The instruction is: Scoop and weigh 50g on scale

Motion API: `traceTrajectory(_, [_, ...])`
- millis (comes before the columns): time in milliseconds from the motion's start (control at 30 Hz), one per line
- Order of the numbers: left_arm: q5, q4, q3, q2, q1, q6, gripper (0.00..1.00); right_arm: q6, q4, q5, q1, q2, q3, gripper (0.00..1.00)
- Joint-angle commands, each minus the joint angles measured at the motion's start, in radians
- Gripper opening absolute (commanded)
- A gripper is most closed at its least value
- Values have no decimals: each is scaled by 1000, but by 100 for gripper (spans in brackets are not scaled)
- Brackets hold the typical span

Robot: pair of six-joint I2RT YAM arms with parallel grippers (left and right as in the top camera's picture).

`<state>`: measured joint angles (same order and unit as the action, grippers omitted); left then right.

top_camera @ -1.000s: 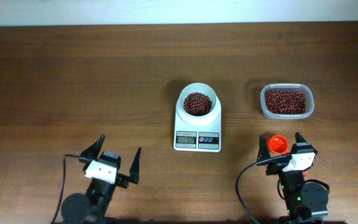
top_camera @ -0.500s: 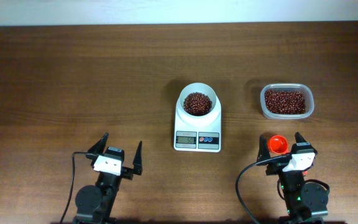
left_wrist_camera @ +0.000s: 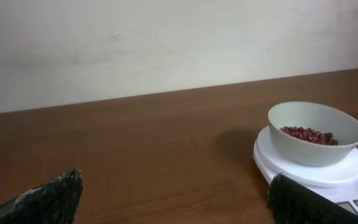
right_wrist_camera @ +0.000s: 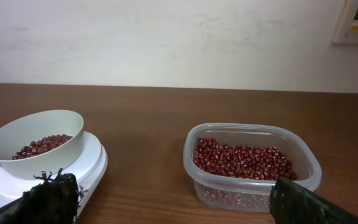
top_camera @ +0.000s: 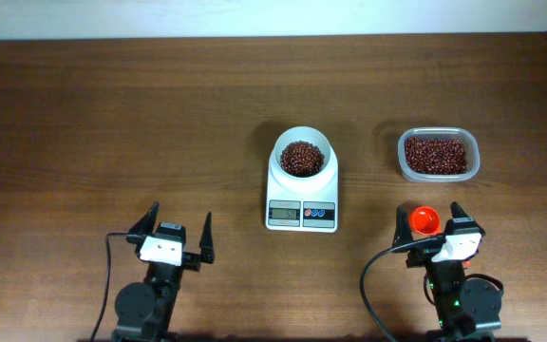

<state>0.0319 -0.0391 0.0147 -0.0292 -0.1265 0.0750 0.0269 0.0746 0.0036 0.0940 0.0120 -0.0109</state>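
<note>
Brown table (top_camera: 112, 114) is occupied at its middle by the scale (top_camera: 278, 186), beans (top_camera: 302, 158) heaped in its bowl (top_camera: 302, 132). Left pincer (top_camera: 180, 211) and right pincer (top_camera: 427, 210) are held wide open near the front edge, nothing gripped.

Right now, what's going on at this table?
Nothing is being handled. The left gripper and right gripper both stand open near the table's front edge. The bowl on the scale already holds some beans, and more fill the tub to its right. From overhead, the scoop lies between the right gripper's open fingers, apparently not gripped.
</note>
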Motion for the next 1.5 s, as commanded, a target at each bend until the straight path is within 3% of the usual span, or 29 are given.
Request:
traceTrajectory(0, [-14, 4, -6, -3, 3, 9, 99, 3, 8, 15, -5, -8, 5, 99])
traceTrajectory(1467, [-14, -41, -6, 24, 5, 8, 99, 3, 8, 15, 10, -8, 5, 99])
